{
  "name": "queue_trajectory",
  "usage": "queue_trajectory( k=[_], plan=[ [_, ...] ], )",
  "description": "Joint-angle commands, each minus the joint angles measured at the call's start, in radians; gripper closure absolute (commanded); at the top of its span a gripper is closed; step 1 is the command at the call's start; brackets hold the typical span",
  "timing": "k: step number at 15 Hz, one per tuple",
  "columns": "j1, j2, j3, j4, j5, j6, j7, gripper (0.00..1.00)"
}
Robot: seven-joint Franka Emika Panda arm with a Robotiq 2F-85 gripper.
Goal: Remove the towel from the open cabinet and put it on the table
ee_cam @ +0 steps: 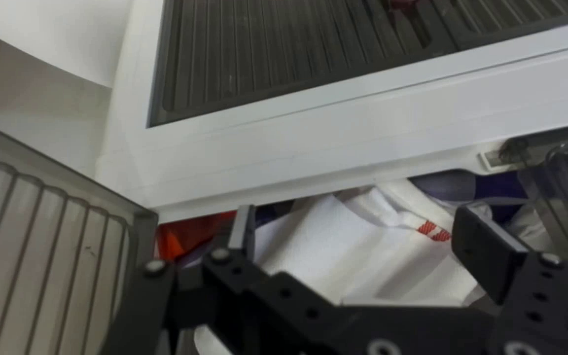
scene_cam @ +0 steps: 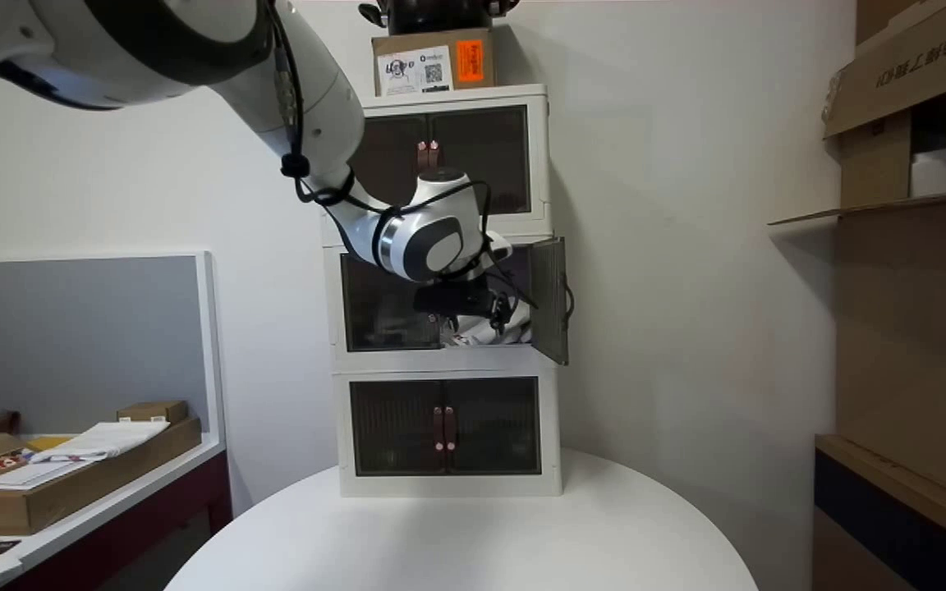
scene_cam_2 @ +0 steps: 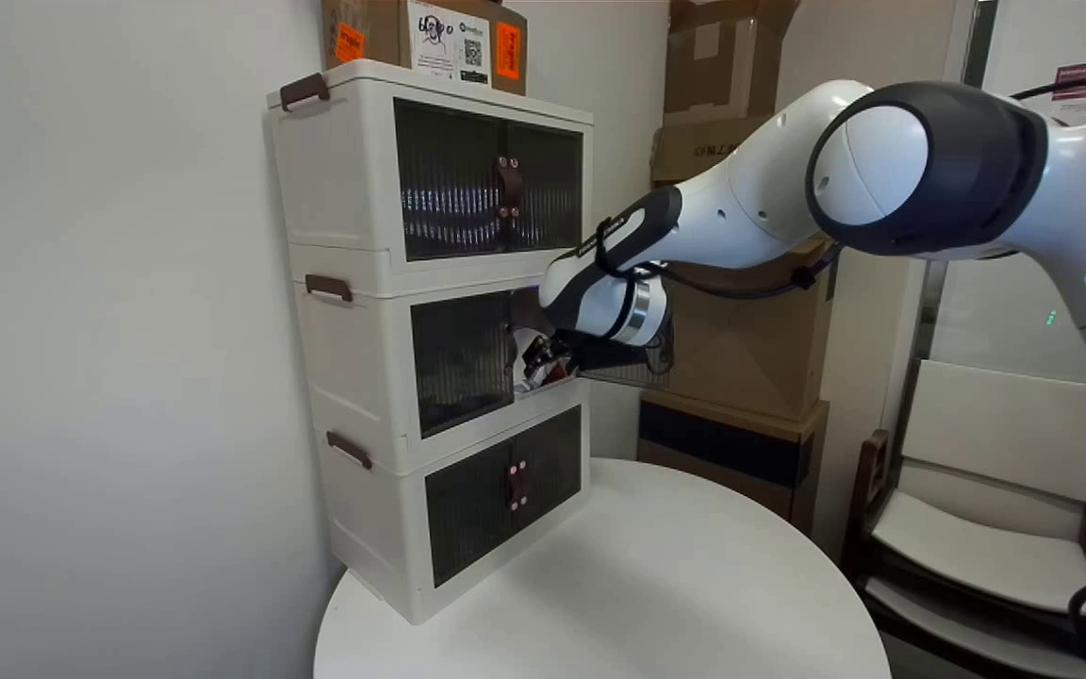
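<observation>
White and creased, the towel (ee_cam: 358,261) shows in the wrist view between the widely parted fingers (ee_cam: 486,256) of my claw (ee_cam: 355,229), which is released; I cannot tell whether either finger touches the cloth. A red stripe (ee_cam: 434,230) marks one fold beside a finger. Something orange-red (ee_cam: 185,234) lies near the towel, towards a ribbed door (ee_cam: 52,256) swung outward.

In an exterior view, my arm (scene_cam: 321,107) slants down to the cabinet (scene_cam: 440,369), and my claw hangs at its middle compartment (scene_cam: 481,357), where the towel lies crumpled inside, behind my fingers. That tier's other door (scene_cam: 387,304) is closed. The cabinet stands upright on the round table (scene_cam: 456,550) and carries a cardboard box (scene_cam: 432,61).

In an exterior view, my claw is at the mouth of the same compartment, with a little white and red visible beside it. Brown boxes (scene_cam_2: 741,339) rise behind the table.
</observation>
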Motion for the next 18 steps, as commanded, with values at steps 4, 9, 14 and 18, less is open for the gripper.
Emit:
queue_trajectory(
  k=[4, 9, 14, 18],
  plan=[
    [-0.004, 0.126, 0.032, 0.126, -0.024, 0.150, 0.142, 0.00],
    [0.000, 0.197, 0.032, 0.205, 0.006, 0.187, 0.137, 0.09],
    [-0.003, 0.232, 0.040, 0.255, -0.003, 0.187, 0.119, 0.58],
    [-0.005, 0.243, 0.048, 0.274, -0.005, 0.185, 0.109, 0.87]
  ],
)
